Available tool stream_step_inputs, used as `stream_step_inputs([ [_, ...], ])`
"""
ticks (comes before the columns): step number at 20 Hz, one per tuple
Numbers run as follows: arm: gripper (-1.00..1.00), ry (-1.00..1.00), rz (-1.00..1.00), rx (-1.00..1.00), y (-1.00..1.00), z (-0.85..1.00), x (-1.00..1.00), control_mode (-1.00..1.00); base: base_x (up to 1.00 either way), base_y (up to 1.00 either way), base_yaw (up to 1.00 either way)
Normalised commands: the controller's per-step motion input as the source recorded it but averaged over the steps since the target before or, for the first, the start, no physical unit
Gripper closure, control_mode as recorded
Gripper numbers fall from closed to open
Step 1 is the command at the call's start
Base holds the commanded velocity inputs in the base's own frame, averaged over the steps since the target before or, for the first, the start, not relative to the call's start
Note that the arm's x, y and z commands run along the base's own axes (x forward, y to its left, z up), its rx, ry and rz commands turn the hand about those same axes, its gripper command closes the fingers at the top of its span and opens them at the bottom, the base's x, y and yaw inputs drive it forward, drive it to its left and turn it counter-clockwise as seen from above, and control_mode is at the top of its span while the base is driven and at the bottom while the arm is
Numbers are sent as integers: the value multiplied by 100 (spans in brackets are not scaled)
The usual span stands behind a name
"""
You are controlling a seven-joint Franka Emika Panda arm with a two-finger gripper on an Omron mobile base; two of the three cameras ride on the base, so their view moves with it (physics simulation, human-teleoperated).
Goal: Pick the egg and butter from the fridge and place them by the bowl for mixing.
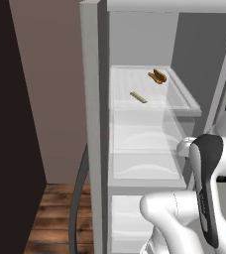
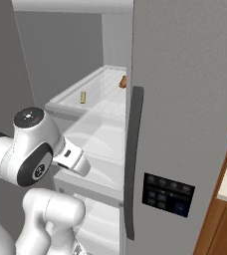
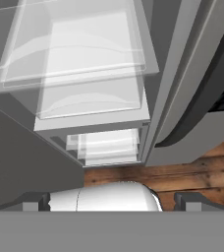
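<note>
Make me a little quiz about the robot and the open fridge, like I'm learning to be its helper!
1. True or false: the butter lies on the same fridge shelf as the orange-brown hot-dog-shaped item.
2. Which of the two sits nearer the front edge of that shelf: A the butter, B the hot-dog-shaped item?
3. Fill in: the gripper fingers stand wide ____, holding nothing.

Key: 1 true. 2 A. 3 open.
</note>
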Motion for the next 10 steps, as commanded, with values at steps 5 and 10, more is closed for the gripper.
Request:
stream_step_inputs([
  [5,-100,0,0,0,0,0,0,100,58,15,0],
  [10,-100,0,0,0,0,0,0,100,58,15,0],
])
